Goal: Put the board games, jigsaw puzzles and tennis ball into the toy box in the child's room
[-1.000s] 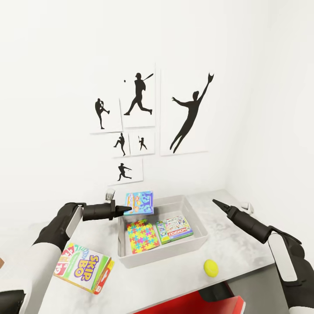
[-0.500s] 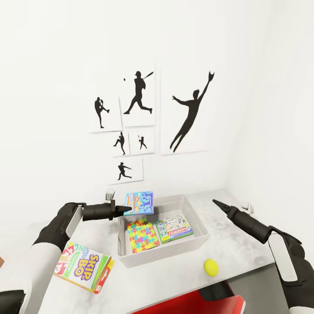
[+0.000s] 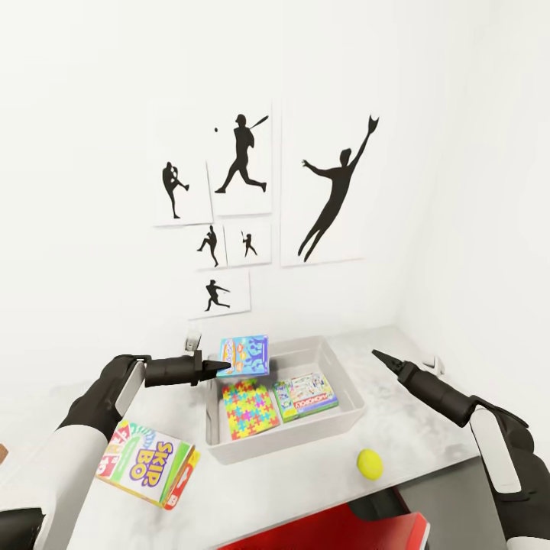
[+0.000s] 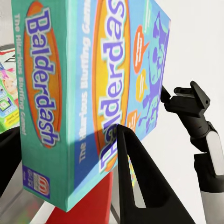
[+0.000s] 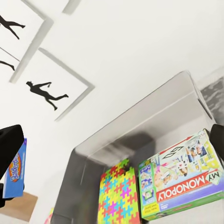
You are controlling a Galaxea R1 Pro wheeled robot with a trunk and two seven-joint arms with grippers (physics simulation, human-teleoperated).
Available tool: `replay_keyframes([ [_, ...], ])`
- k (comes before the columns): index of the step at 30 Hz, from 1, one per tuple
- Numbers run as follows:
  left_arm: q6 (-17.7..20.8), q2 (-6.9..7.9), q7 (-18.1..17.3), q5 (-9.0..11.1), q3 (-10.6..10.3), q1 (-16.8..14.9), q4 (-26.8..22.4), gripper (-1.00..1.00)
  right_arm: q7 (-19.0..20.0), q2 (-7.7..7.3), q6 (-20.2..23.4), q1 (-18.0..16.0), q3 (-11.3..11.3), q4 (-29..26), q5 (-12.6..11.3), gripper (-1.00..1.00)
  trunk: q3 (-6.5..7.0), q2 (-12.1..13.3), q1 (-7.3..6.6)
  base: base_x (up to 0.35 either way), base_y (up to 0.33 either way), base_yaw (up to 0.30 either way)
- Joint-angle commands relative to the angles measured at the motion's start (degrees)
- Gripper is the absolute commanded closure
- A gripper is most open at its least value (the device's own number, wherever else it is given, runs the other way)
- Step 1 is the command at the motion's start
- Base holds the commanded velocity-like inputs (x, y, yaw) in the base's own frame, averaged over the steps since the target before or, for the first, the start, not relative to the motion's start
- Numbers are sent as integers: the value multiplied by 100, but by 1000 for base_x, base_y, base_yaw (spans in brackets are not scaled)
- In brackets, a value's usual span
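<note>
1. The left claw [image 3: 216, 370] pinches the light-blue "Balderdash" card game box [image 3: 244, 356] by one edge, holding it upright above the far-left corner of the shallow light-grey plastic toy box [image 3: 345, 396]. That looks like the hold for carrying it over the rim before release.
2. In the left wrist view a dark finger [image 4: 140, 182] lies flat against the box's printed face [image 4: 93, 93]. The grip seems firm, though the box hangs mostly to one side of it.
3. Inside the tub, a flat multicoloured jigsaw square [image 3: 249, 409] and the green-white Monopoly box [image 3: 305, 396] lie side by side on the floor, leaving little bare space. The blue box will probably have to rest on top of them.
4. The right claw [image 3: 377, 354] hovers beyond the tub's right wall with nothing in it, its fingers spread wide open, likely kept clear.
5. Two toys are not yet stowed on the pale grey-white bench [image 3: 428, 447]: the white "SKIP BO" box with red sides [image 3: 147, 463] near the left arm, and the small yellow-green tennis ball [image 3: 369, 463] in front of the tub.
</note>
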Motion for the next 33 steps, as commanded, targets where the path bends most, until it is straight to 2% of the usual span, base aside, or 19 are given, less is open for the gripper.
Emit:
replay_keyframes([
  [1, 25, 0, -24, -4, 5, -6, 1, 100, 10, 0, 52, -6, -9, -1, -16, -100, -23, -14, 3, 0, 0, 0],
  [33, 25, 0, -15, -5, 4, -6, 2, 100, 6, -1, 95, -6, -9, 44, -15, -100, -322, -14, 3, 0, 0, 0],
])
